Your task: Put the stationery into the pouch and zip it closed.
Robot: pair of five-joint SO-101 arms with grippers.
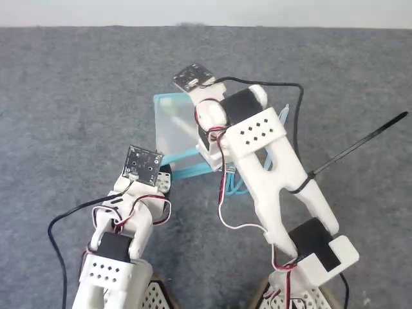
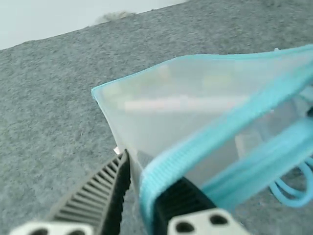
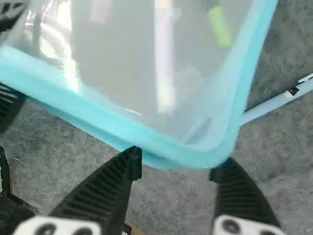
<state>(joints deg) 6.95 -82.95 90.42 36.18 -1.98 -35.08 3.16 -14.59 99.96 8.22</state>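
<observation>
– Grey carpet-like table cover (image 1: 71,96) all round, with a pale strip along the far edge. Where's the pouch?
– The pouch (image 1: 175,125) lies mid-table under the two arms, translucent with teal trim. The left gripper (image 2: 146,177) is clenched on its zipper edge at one near corner and holds that side up (my read: to keep the mouth tented open for loading).
– And the other one?
– The right gripper (image 3: 180,161) hangs at the other near corner, jaws spread wide, grasping nothing, with the corner just in front of them. My judgement is that it's lined up to pin that end or go for the zip.
– Stationery?
– Some is inside: a green stick (image 3: 218,24) and a whitish stick (image 3: 164,63) show through the side, blurred. A pale blue pen-like stick (image 3: 274,104) lies outside, just beside the pouch, so loading looks unfinished.
– Anything in the way?
– The right arm covers much of the pouch from above. Pale blue loops (image 2: 289,188) by the mouth (a cord, can't tell of what) could snag. A thin black strip (image 1: 360,143), the tail of a cable tie on the right arm, sticks out to the right and is no bother.
</observation>
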